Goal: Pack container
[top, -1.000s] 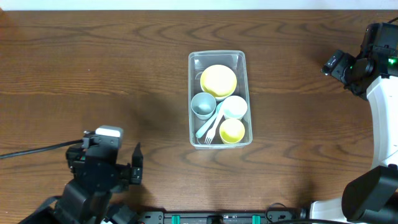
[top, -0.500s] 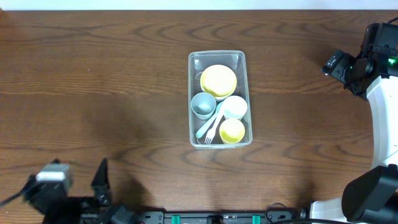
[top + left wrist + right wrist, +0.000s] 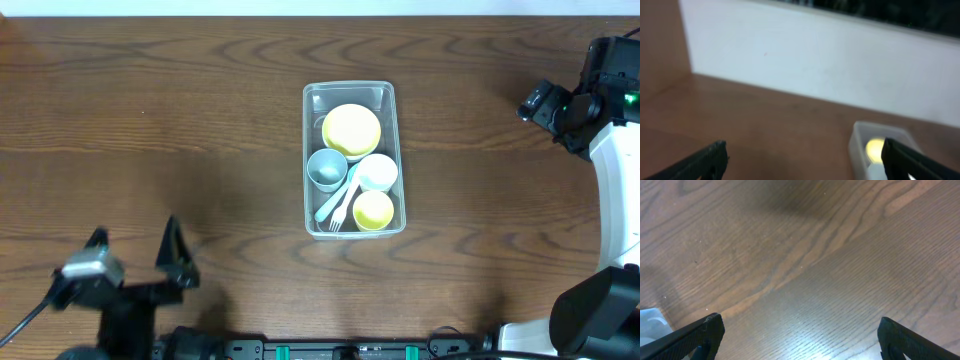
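At the near left edge of the dark brown wooden table (image 3: 200, 120), the left gripper (image 3: 133, 235) is spread wide and empty. The clear rectangular plastic container (image 3: 350, 95) stands filled at the table's middle, well apart from both grippers. At the right, the right gripper (image 3: 800, 330) is spread wide too, above bare wood.

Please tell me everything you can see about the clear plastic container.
The container is a clear rectangular plastic tub with rounded corners and a rim, upright and lidless on the wooden table. Inside are a yellow bowl, a grey-blue cup, a white cup, a yellow cup and pale cutlery. Nothing else touches it.
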